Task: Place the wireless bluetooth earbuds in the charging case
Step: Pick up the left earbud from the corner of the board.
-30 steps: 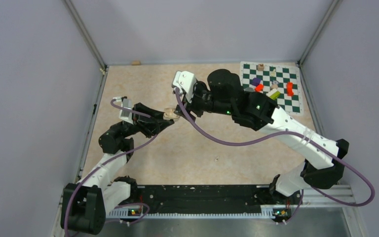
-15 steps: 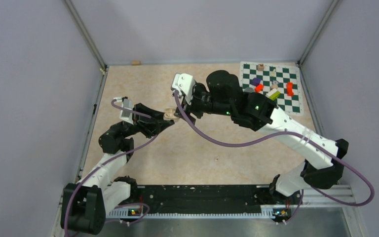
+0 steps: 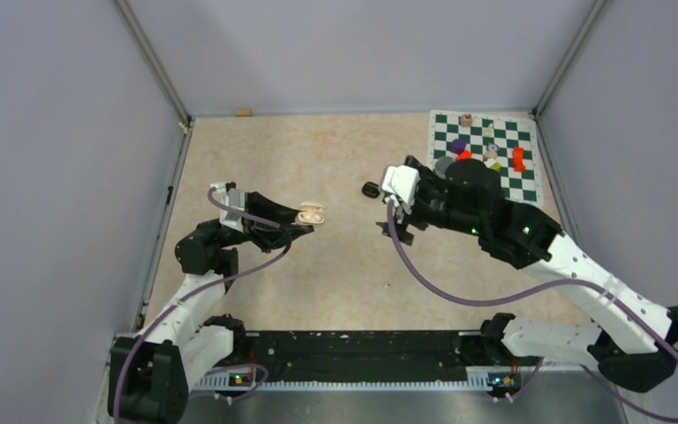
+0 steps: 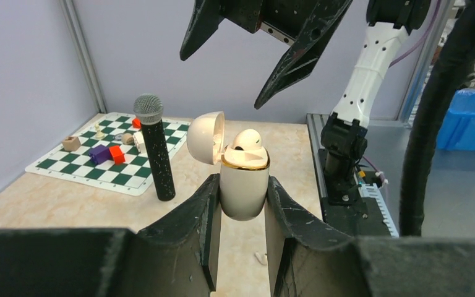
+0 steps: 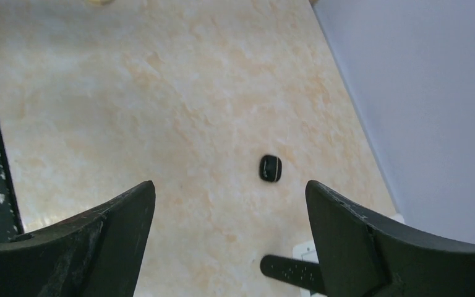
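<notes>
Left gripper point(image 4: 242, 184) is clenched on the charging case point(image 4: 243, 201), which has its lid open and one whitish earbud point(image 4: 246, 140) seated. Right gripper point(image 5: 230, 185) is released and empty above a small black bud-like item point(image 5: 271, 168) on the table point(image 5: 161, 93), far of centre. Judged light, hard and slippery; pinch across its sides. The marbled tabletop is smooth, and the walls are well apart.
</notes>
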